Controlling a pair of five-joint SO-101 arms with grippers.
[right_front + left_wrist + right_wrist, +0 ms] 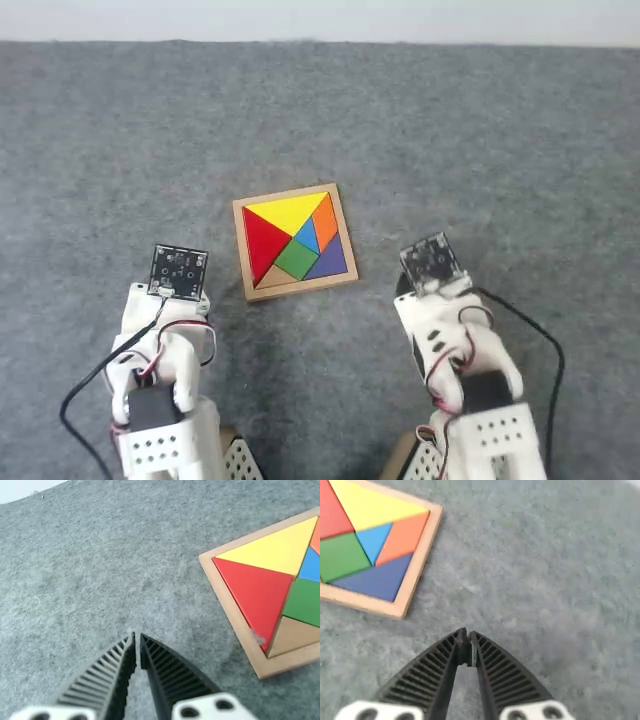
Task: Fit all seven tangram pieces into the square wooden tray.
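My left arm (165,345) sits folded in the lower left of the high view and my right arm (455,345) in the lower right. Both are drawn back, wrists aimed up the frame toward the middle. My left gripper (137,637) is closed to a sliver with nothing between the ribbed fingers, its tips over bare grey felt (450,130). My right gripper (466,633) is closed too, tips meeting and empty, also over felt.

The square wooden tray (241,252) lies flat at the centre of the high view, between my two arms and apart from both. It is turned slightly, so its top edge rises toward the right. Being square, it has no long axis.

Seven pieces fill it:
- The yellow triangle (290,210) runs along the top edge, apex pointing down to the middle.
- The red triangle (262,240) lies along the left edge.
- The orange piece (325,222) is at the upper right.
- The small blue triangle (307,237) is at the centre.
- The green square (296,260) sits below it.
- The purple triangle (328,262) is at the lower right.
- The tan triangle (268,275) is at the lower left.
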